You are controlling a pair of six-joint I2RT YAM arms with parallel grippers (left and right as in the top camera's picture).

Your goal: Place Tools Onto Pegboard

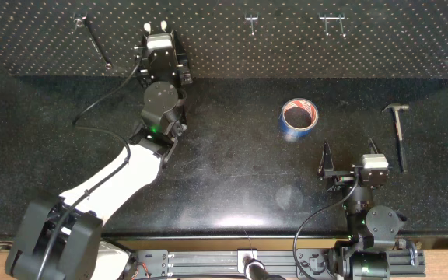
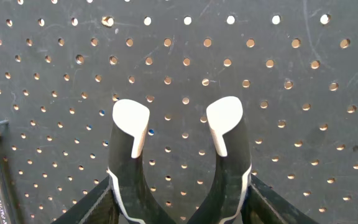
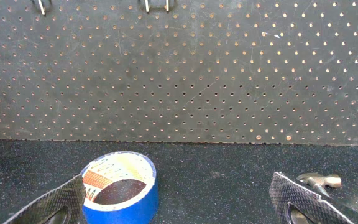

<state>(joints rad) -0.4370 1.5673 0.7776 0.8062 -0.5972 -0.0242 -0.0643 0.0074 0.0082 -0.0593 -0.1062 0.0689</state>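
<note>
My right pincer (image 1: 349, 149) gapes wide, empty, low over the table (image 1: 224, 175).
The hammer (image 1: 400, 132) lies just beside it: rigid, head-heavy, I judge; I'd grip the handle close under the head.

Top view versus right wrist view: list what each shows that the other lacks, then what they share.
Top view adds the wrench on the pegboard, and the left tool, closed on pliers, facing that board. Right wrist view adds no further object, just a low, close angle. Both share the blue tape roll, the hammer, the metal hooks, the pegboard and the right tool, open.
</note>
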